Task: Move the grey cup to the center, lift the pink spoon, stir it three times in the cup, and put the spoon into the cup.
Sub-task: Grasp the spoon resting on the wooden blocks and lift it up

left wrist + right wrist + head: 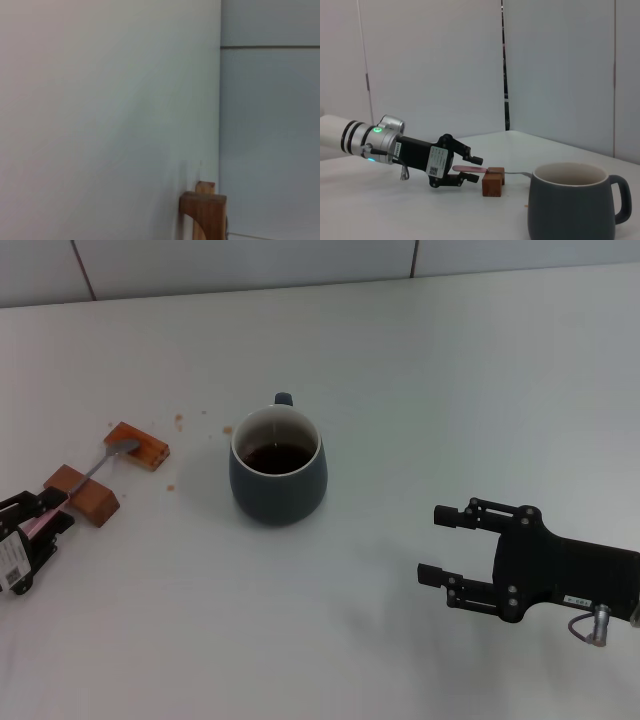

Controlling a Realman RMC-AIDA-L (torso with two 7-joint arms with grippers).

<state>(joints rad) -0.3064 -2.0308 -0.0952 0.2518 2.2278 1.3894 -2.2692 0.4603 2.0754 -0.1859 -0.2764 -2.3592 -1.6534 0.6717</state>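
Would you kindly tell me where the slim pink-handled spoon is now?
Head view, left side: the pink-handled spoon bridges two wooden blocks, handle end between the left gripper fingers, left of the blue-grey mug.

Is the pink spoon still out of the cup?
Out: the pink spoon lies across two wooden blocks, left of the grey cup, its handle between the left hand's partly open fingers.

We see wide bare table [420, 360] all around the cup [278, 472], so a hand could reach it from any side. On the left, two wooden blocks [137, 445] hold up the spoon [100, 462], leaving room under its handle.
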